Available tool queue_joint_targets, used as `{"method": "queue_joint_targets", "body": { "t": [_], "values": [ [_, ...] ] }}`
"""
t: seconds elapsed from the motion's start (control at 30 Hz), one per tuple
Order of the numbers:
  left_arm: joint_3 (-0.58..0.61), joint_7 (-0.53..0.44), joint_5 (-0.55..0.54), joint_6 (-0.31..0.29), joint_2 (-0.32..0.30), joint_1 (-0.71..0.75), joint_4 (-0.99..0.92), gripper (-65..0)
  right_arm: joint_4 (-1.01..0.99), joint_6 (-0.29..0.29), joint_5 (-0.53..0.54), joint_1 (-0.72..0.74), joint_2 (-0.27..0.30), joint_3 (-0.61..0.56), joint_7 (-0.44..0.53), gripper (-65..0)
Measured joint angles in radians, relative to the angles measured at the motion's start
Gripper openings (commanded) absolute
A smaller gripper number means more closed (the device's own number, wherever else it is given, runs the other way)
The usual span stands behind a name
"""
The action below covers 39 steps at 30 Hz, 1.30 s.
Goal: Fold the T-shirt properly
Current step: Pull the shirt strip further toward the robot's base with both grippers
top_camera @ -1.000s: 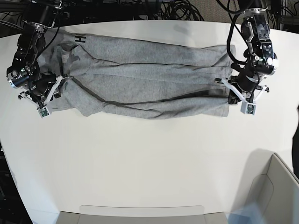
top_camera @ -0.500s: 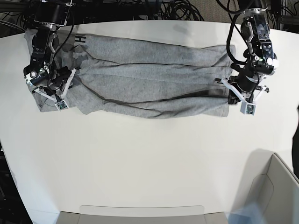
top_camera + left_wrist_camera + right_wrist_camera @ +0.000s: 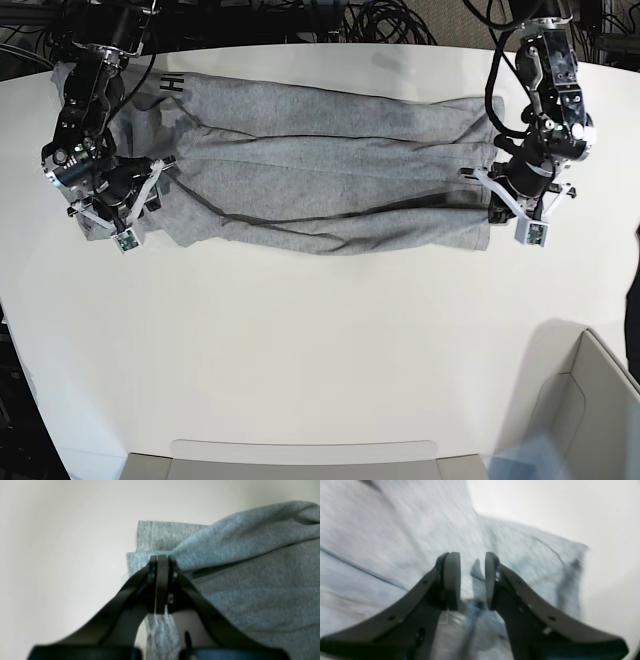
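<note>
Base view: T-shirt (image 3: 320, 180) lying as long band across table (image 3: 300, 350) toward 12 o'clock, lengthwise folds in (bit rumpled). Left gripper (image 3: 162, 562) clamped on 3 o'clock end, right gripper (image 3: 472, 580) parted over 9 o'clock end, grasping nothing. Crosswise fold left, I reckon.

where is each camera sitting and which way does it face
Base: high above the table, looking down; both arms show, the T-shirt between them.
Left wrist: rides the left arm, looks along the left gripper, closed on the shirt's edge.
Right wrist: rides the right arm, looks along the right gripper, jaws apart over blurred cloth.
All three views show the grey shirt and the white table.
</note>
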Motion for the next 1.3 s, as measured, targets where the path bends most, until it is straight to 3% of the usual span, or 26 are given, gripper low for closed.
{"method": "queue_joint_targets", "body": {
  "t": [0.3, 0.53, 0.93, 1.03, 1.1, 1.2, 1.3],
  "values": [
    [0.000, 0.000, 0.000, 0.000, -0.001, 0.000, 0.000, -65.0, -0.023, 0.002, 0.014, -0.037, 0.097, 0.000, -0.006, -48.8],
    [0.003, 0.003, 0.000, 0.000, 0.000, -0.018, 0.000, -65.0, -0.132, 0.001, 0.001, -0.035, 0.099, 0.008, 0.013, -48.8],
    [0.003, 0.000, -0.002, 0.000, 0.000, -0.019, 0.000, -65.0, -0.152, 0.001, 0.001, 0.001, 0.080, 0.000, 0.034, -48.8],
    [0.003, 0.000, -0.002, 0.000, 0.000, -0.019, 0.000, -65.0, -0.182, 0.001, -0.003, 0.006, 0.092, -0.072, 0.035, -49.3],
    [0.003, 0.000, -0.002, 0.000, 0.000, -0.019, 0.000, -65.0, -0.187, 0.001, -0.002, 0.003, 0.095, -0.124, 0.041, -51.4],
    [0.003, 0.000, -0.002, 0.000, 0.000, -0.019, 0.000, -65.0, -0.185, 0.000, 0.000, 0.005, 0.100, -0.157, 0.043, -64.6],
    [0.003, 0.000, 0.000, 0.000, 0.000, -0.019, 0.000, -65.0, -0.186, 0.000, 0.001, 0.009, 0.102, -0.158, 0.042, -65.0]
  ]
}}
